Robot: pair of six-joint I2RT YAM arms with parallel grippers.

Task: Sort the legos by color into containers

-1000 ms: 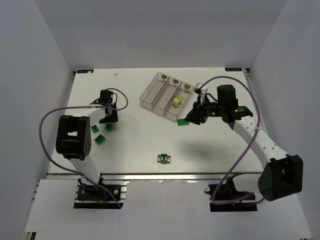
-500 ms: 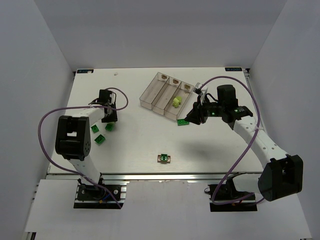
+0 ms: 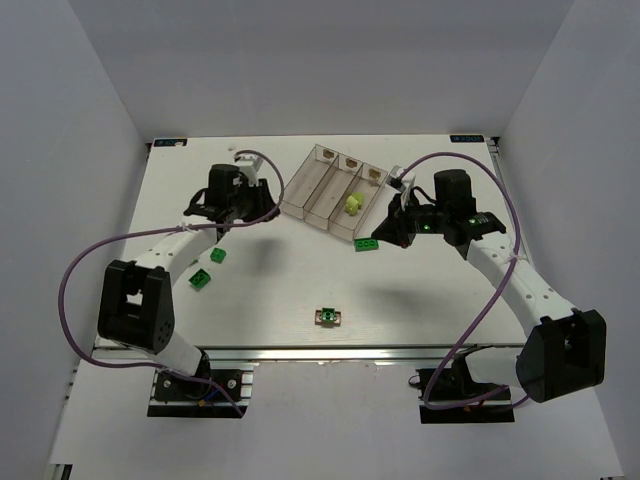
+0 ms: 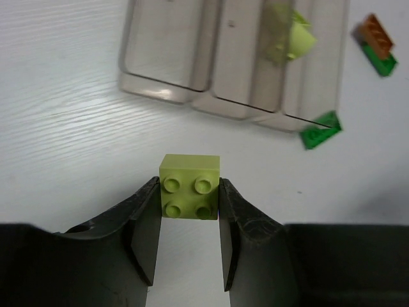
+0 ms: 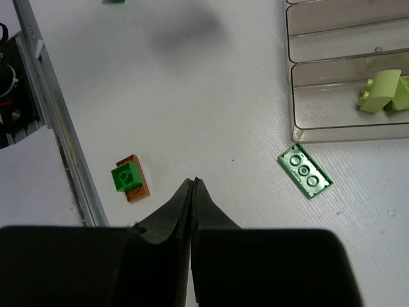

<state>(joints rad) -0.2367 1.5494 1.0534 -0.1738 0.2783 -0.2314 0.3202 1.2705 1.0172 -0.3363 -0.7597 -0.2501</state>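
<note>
My left gripper (image 4: 190, 192) is shut on a pale yellow-green lego (image 4: 190, 187) and holds it above the table, a little short of the clear containers (image 4: 167, 64). In the top view this gripper (image 3: 262, 207) hangs just left of the containers (image 3: 305, 187). Two yellow-green legos (image 3: 352, 204) lie in the right bin. A flat green lego (image 3: 368, 245) lies on the table beside that bin's near end. My right gripper (image 5: 193, 181) is shut on nothing and hovers near the flat green lego (image 5: 305, 170).
A small green lego sits on an orange-brown plate (image 3: 327, 317) near the table's front edge, also seen in the right wrist view (image 5: 130, 178). Three more green legos (image 3: 218, 255) (image 3: 201, 279) lie at the left. A metal rail (image 5: 61, 141) borders the table front.
My left gripper closed on the yellow-green lego, lifted it and swung right toward the containers. My right gripper's jaws closed on nothing; that arm stayed in place.
</note>
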